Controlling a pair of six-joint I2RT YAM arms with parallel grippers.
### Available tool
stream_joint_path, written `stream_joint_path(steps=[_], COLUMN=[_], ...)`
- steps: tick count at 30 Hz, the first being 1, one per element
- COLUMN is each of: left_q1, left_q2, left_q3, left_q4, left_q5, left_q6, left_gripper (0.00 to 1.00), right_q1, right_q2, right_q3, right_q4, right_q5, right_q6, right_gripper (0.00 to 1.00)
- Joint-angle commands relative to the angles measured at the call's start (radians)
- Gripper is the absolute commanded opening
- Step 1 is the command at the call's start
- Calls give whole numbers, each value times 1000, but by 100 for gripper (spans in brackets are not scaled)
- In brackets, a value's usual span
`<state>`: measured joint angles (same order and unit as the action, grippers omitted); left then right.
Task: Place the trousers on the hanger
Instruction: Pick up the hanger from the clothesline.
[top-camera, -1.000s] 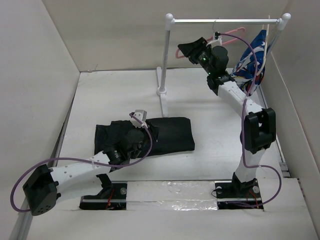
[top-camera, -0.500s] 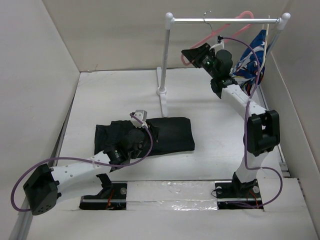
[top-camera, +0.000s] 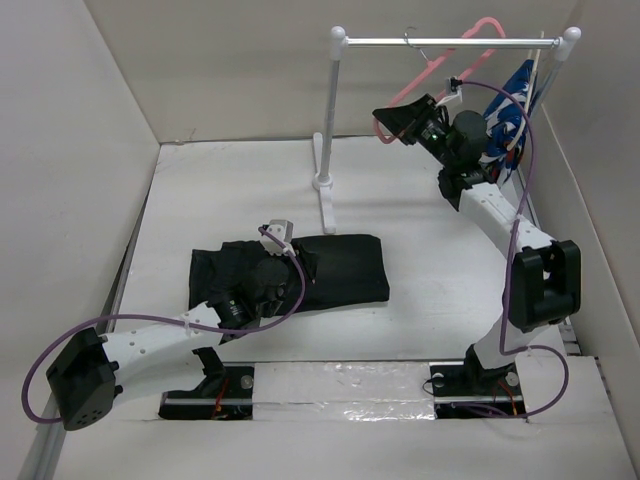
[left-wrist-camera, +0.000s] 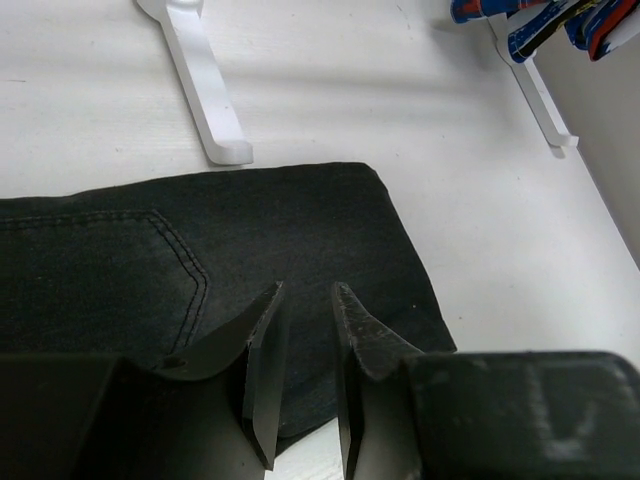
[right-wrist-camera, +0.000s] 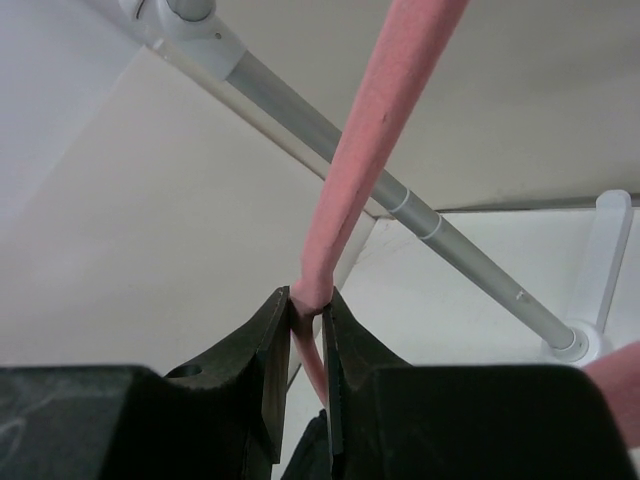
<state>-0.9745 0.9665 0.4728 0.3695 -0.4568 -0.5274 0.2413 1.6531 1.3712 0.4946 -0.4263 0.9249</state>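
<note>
The black trousers (top-camera: 340, 265) lie folded flat on the white table, left of centre; they also fill the left wrist view (left-wrist-camera: 300, 240). My left gripper (left-wrist-camera: 308, 295) hovers low over their near edge, its jaws slightly apart with nothing between them. The pink hanger (top-camera: 440, 62) is tilted steeply, with its metal hook (top-camera: 412, 40) at the rail. My right gripper (top-camera: 388, 120) is shut on the hanger's lower left corner; in the right wrist view the pink bar (right-wrist-camera: 365, 150) rises out of the closed gripper (right-wrist-camera: 308, 298).
The white-and-silver rail stand (top-camera: 330, 110) stands at the back, its foot (left-wrist-camera: 205, 80) just beyond the trousers. A blue-white-red patterned garment (top-camera: 508, 110) hangs at the rail's right end. Walls close in on both sides.
My right gripper has moved to the right with the hanger, swinging it steeper under the rail. The left arm and the trousers have not moved.
</note>
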Motion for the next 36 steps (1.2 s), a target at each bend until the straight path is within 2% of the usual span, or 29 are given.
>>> stream_joint_path(steps=[1,5,8,12,15,19,21,24,36], left_q1=[-1,-1,-1,-1,-1,-1,-1,-1,-1], left_q2=[-14,0,12,17,23,23,18,15,-3], left_q3=[12,13,18,20,20,18,12,12,1], left_q4=[25,31,28,29,29,37,46,45,51], left_q5=[-26,-26,-28,-34,-40,-42,-40,-43,-72], left_q6=[15,15,15,15,15,14,20,23,30], left_gripper=[21,21,21,21,21,22,26,26,33], right_q1=[-10,-43,-56,-86,-86,-86,-86,-77,-77], right_q2=[-49,-33,-1,63,108,108,132,157,169], right_q3=[-9,-37,-50,-69,-73,-115,-129,-147,-248], right_q4=[215,337,484,834,930,946,1013,1058,1007], right_q5=[-126,-181,-229,-269,-284,-310,-321,-335,-374], right_q6=[-15,37,120,351,431,411,454,494,433], right_gripper=[7,1,0,0,0,0,0,0,0])
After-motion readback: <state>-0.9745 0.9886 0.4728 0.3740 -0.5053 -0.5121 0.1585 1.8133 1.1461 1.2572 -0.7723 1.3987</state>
